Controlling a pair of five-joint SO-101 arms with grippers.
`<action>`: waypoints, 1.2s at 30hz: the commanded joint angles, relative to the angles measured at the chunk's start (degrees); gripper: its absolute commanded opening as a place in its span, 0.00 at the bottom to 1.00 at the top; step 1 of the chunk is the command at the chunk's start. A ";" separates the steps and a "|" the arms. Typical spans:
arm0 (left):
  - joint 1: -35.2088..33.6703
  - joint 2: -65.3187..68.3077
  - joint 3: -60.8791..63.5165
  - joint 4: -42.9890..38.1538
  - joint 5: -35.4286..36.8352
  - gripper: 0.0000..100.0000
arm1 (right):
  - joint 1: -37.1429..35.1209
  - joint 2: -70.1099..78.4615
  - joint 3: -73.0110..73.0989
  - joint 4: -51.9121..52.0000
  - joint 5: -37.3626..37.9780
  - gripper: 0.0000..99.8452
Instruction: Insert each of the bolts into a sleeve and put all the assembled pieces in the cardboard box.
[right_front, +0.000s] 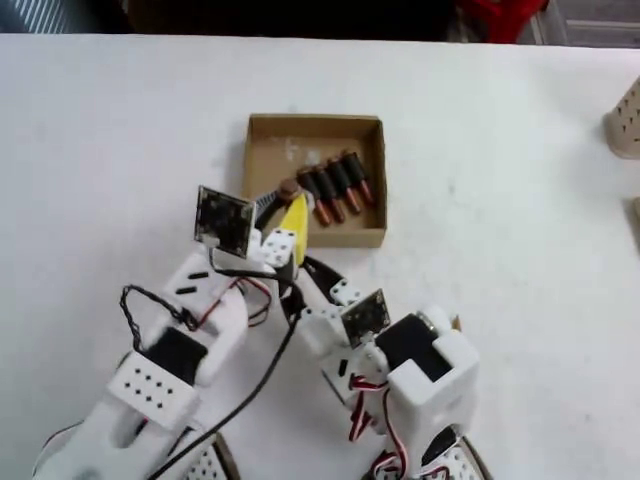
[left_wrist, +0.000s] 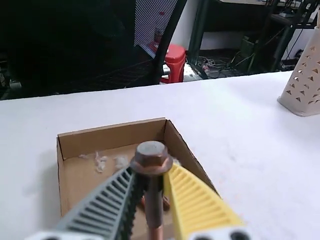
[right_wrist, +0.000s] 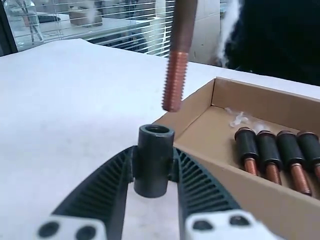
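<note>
My left gripper (right_front: 288, 207), with one grey and one yellow finger, is shut on a copper bolt (left_wrist: 151, 157) and holds it upright, head up, over the near left corner of the cardboard box (right_front: 315, 122). The bolt's threaded end (right_wrist: 175, 75) hangs just above a dark sleeve (right_wrist: 152, 160) without touching it. My right gripper (right_wrist: 152, 157) is shut on that sleeve and holds it upright, just outside the box's near wall (right_wrist: 190, 107). Several assembled pieces (right_front: 340, 190) lie side by side in the box (left_wrist: 112, 134), also seen as dark sleeves on copper shafts (right_wrist: 277, 152).
A beige perforated holder (right_front: 625, 120) stands at the table's right edge, far from the box (left_wrist: 302, 82). Both arm bodies and a black cable (right_front: 250, 390) crowd the near side of the white table. Chairs and shelving stand beyond the far edge.
</note>
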 joint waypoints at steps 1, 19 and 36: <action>-0.40 0.04 -1.05 -1.93 -2.11 0.02 | 0.57 -2.07 -0.53 -1.45 -0.26 0.02; -0.31 -0.04 8.79 -10.46 -1.93 0.02 | 0.57 -2.07 -0.53 -1.45 -0.26 0.02; -1.54 -0.22 4.48 -7.91 3.78 0.02 | 0.57 -2.07 -0.53 -1.36 -0.26 0.02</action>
